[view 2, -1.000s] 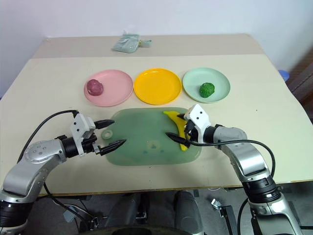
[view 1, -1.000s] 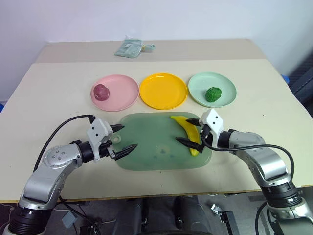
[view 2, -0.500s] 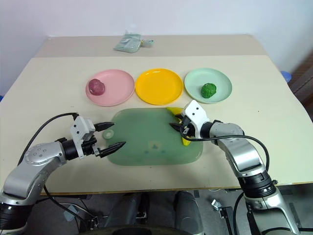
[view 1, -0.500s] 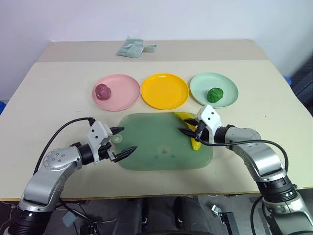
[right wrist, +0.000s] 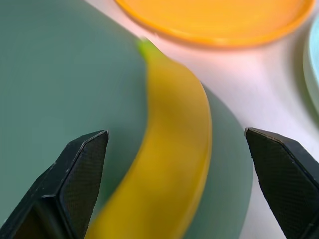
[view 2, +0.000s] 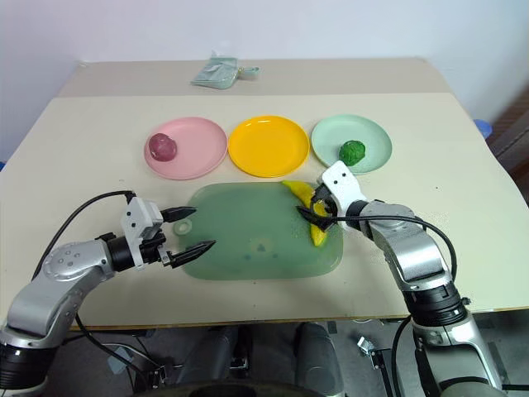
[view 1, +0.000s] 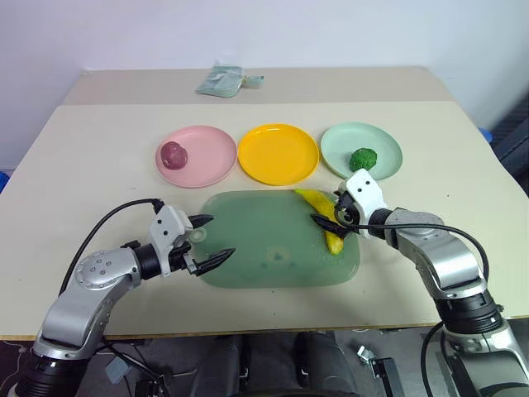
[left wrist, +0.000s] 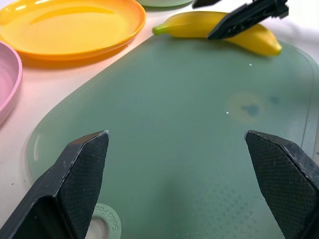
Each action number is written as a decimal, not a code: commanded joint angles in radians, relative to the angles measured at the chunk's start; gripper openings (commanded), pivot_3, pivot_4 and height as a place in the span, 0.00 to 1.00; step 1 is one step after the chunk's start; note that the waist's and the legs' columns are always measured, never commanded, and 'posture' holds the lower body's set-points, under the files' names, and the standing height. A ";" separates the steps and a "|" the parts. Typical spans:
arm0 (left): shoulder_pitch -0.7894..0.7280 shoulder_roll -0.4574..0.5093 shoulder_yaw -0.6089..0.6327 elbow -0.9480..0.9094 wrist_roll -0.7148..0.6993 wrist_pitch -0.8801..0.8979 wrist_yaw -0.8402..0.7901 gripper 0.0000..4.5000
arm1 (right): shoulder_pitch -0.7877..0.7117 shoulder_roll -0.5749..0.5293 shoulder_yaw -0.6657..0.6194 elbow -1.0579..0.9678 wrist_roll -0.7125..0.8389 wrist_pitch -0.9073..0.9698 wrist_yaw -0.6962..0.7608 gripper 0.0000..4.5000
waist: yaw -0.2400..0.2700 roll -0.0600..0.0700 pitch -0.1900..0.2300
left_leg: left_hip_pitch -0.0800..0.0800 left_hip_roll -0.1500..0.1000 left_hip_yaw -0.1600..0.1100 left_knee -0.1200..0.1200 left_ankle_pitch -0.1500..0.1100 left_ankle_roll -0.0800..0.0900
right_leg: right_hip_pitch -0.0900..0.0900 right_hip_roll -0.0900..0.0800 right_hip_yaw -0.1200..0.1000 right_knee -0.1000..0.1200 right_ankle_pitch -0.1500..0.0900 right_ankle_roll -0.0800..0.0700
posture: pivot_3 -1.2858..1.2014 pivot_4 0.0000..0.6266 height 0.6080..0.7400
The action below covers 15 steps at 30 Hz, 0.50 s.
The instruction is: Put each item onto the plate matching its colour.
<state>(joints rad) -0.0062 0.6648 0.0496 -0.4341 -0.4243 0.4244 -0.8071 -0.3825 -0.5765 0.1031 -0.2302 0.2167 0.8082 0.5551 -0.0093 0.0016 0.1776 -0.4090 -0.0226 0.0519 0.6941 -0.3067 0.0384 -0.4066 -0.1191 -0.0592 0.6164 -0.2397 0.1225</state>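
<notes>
From the left, my left gripper (view 1: 212, 238) hangs over the near left corner of the green mat (view 1: 264, 248) with its fingers spread wide and nothing between them; I leave it parked there, well apart from the work. Beyond it the pink plate (view 1: 213, 164) carries the maroon fruit (view 1: 173, 153), so that pairing looks done. The yellow plate (view 1: 278, 153) in the middle is bare, and that is where the one item left has to go. The banana (view 2: 311, 213) lies along the right side of the mat, its green-tipped end pointing toward the yellow plate and just short of its rim. My right gripper (right wrist: 177, 164) is over it with the fingers apart, one on each side of the banana's body, not closed on it as far as the wrist view shows. To do this step well, I judge I should bring the fingers down so they straddle the thick middle of the curve, not the tapering tip, then close squarely across its width, since a slick curved toy could twist or squirt out of an off-centre pinch. Furthest right, the mint plate (view 1: 380, 147) holds the green lump (view 1: 361, 159), so I want the lift to pass clear of that plate.
</notes>
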 commanded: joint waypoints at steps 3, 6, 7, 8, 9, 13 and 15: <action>-0.006 -0.002 0.000 -0.026 -0.005 -0.015 -0.005 1.00 | -0.023 0.026 -0.006 -0.036 0.016 0.019 0.001 0.47 | 0.000 0.000 0.000 | 0.000 0.000 0.000 0.000 0.000 0.000 | 0.000 0.000 0.000 0.000 0.000 0.000 | 0.52 0.24 1.00; 0.000 0.002 0.017 -0.019 -0.002 -0.020 0.001 1.00 | -0.063 0.052 0.004 -0.018 -0.003 -0.020 -0.013 0.30 | -0.002 0.000 0.000 | 0.000 0.000 0.000 0.000 0.000 0.000 | 0.000 0.000 0.000 0.000 0.000 0.000 | 0.52 0.24 1.00; 0.000 0.003 0.022 -0.015 0.000 -0.023 0.004 1.00 | -0.082 0.064 0.008 -0.002 -0.013 -0.044 -0.018 0.30 | -0.002 0.000 0.000 | 0.000 0.000 0.000 0.000 0.000 0.000 | 0.000 0.000 0.000 0.000 0.000 0.000 | 0.52 0.24 1.00; 0.000 0.002 0.030 -0.008 0.003 -0.027 0.009 1.00 | -0.110 0.088 0.012 0.021 -0.022 -0.071 -0.030 0.30 | -0.002 0.000 0.000 | 0.000 0.000 0.000 0.000 0.000 0.000 | 0.000 0.000 0.000 0.000 0.000 0.000 | 0.52 0.24 1.00; 0.000 0.001 0.038 -0.001 0.004 -0.029 0.014 1.00 | -0.138 0.112 0.015 0.050 -0.031 -0.099 -0.043 0.30 | -0.003 0.000 0.000 | 0.000 0.000 0.000 0.000 0.000 0.000 | -0.001 0.000 0.000 0.000 0.000 0.000 | 0.52 0.24 1.00; -0.005 -0.022 0.081 0.013 -0.004 -0.037 0.057 1.00 | -0.298 0.233 0.051 0.275 -0.111 -0.227 -0.128 0.30 | -0.007 0.000 0.000 | 0.000 0.000 0.000 -0.001 0.000 0.000 | -0.001 0.001 0.000 0.000 0.000 0.000 | 0.52 0.24 1.00; -0.001 -0.032 0.096 0.012 -0.003 -0.039 0.076 1.00 | -0.383 0.285 0.076 0.440 -0.164 -0.316 -0.170 0.30 | -0.007 0.000 0.000 | 0.000 0.000 0.001 -0.001 0.000 -0.001 | -0.002 0.001 0.000 0.001 0.000 0.000 | 0.52 0.24 1.00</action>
<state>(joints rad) -0.0083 0.6386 0.1085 -0.4061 -0.4239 0.4049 -0.7503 -0.7128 -0.3188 0.1624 0.1052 0.1011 0.5820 0.4245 -0.0164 0.0020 0.1778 -0.4092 -0.0227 0.0525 0.6925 -0.3062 0.0378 -0.4083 -0.1179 -0.0593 0.6170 -0.2397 0.1226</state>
